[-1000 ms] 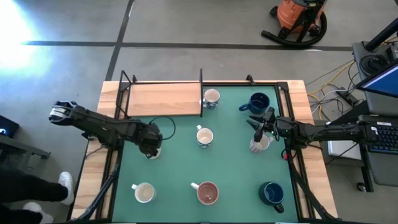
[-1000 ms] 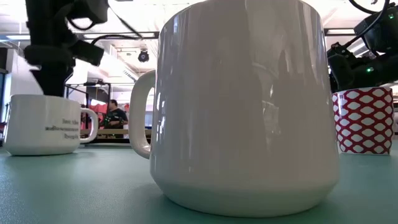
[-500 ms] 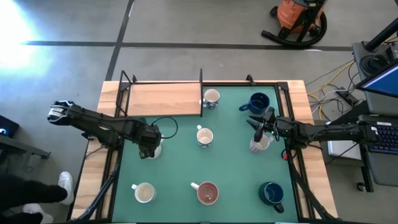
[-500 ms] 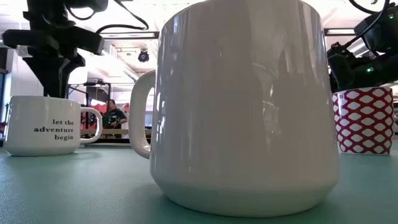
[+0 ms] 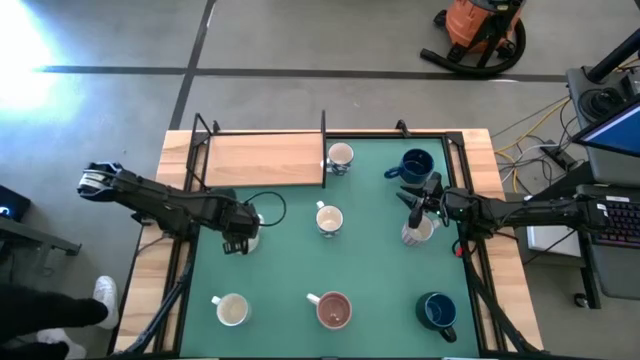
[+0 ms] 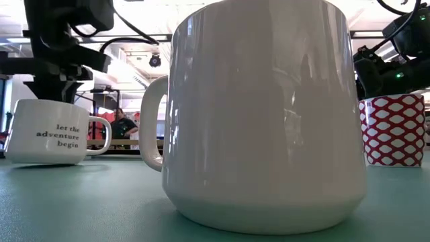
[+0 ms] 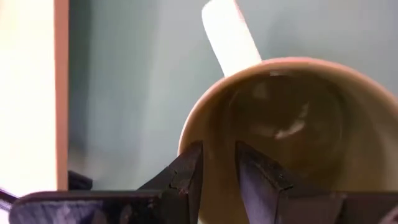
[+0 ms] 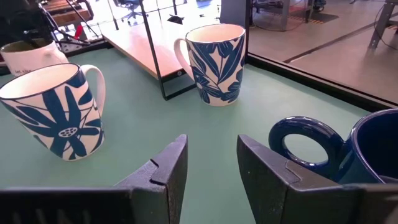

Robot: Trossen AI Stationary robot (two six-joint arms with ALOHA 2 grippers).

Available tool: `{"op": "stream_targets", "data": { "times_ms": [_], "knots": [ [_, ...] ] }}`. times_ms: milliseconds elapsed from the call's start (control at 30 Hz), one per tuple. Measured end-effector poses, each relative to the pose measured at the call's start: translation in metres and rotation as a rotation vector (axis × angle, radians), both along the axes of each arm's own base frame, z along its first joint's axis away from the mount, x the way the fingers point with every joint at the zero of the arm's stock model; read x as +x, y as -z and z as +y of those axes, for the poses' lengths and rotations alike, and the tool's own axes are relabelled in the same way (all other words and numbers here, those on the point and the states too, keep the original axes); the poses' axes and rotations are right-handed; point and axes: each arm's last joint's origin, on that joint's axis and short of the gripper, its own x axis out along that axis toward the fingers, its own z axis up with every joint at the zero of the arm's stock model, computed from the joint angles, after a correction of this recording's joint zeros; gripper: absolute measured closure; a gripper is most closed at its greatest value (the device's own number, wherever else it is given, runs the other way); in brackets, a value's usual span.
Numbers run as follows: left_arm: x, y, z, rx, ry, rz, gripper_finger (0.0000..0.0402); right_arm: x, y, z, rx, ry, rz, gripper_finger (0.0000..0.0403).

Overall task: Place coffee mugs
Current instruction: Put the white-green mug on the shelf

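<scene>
1. left gripper (image 5: 243, 240) is clamped on the rim of a cream mug (image 6: 52, 132), one finger inside and one outside; the mug sits tilted, base partly off the mat (image 5: 370, 250), below the wooden board (image 5: 262, 160).
2. right gripper (image 5: 412, 213) hangs over a white mug (image 5: 418, 232) right of the board, fingers apart, holding nothing.
3. progress (a judgement): six other mugs stand scattered on the mat, none on the board; placing looks mostly undone.
</scene>
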Motion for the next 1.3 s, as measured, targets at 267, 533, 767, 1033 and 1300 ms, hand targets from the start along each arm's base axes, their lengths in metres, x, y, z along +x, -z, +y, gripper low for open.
{"op": "stream_targets", "data": {
  "times_ms": [267, 533, 767, 1033, 1300],
  "knots": [
    [0.002, -0.005, -0.001, -0.005, -0.001, -0.024, 0.0326, 0.000, 0.000, 0.000, -0.001, 0.000, 0.001, 0.0275],
    [0.010, -0.028, -0.002, -0.007, 0.040, -0.083, 0.0326, 0.000, 0.000, 0.000, 0.000, 0.000, 0.000, 0.0275],
    [0.005, -0.025, 0.001, 0.061, 0.069, -0.037, 0.0326, 0.000, 0.000, 0.000, 0.000, 0.000, 0.000, 0.0275],
    [-0.004, -0.008, 0.004, 0.064, 0.045, 0.034, 0.0325, 0.000, 0.000, 0.000, -0.001, 0.000, 0.001, 0.0275],
    [-0.005, 0.007, 0.006, 0.047, 0.007, 0.009, 0.0322, 0.000, 0.000, 0.000, 0.000, 0.000, 0.000, 0.0275]
  ]
}}
